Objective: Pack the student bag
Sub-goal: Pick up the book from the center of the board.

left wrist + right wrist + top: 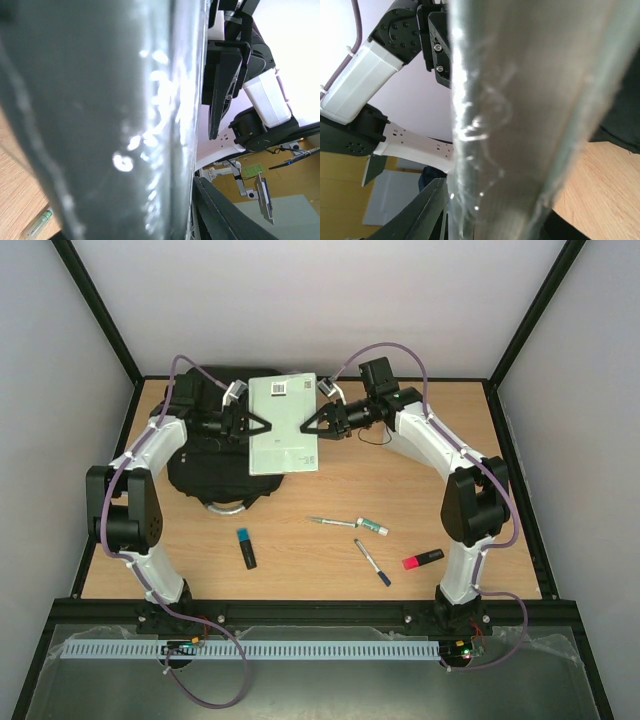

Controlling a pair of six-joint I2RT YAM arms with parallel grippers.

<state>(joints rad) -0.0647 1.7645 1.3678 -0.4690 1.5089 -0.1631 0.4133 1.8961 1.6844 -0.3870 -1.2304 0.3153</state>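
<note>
**Pouch over the bag's right side, bag mouth not in sight**

You have the pouch (pixel 283 425) pinched between both arms. The left end effector (pixel 258 426) sits on its left long edge and the right end effector (pixel 310 424) on its right long edge. In each wrist view the glossy film fills the space beside one finger and hides the other. From above, both look closed on the pouch, though how firm either grip is you cannot tell.

The bag (pixel 195 465) lies on the far left part of the counter (pixel 340 490), under the left arm. From the end effectors it lies to the left and below, and the pouch overlaps its right side. Whether the pouch touches the fabric cannot be told.

The bag's grey handle (pixel 235 508) points toward you, so its long axis likely runs near to far. The pouch's long axis runs roughly parallel to it.

Your left arm is the nearer one, already reaching across the bag. No open mouth shows, so finding or opening one is probably what the next move depends on. The pens lie well apart on the near counter.
</note>
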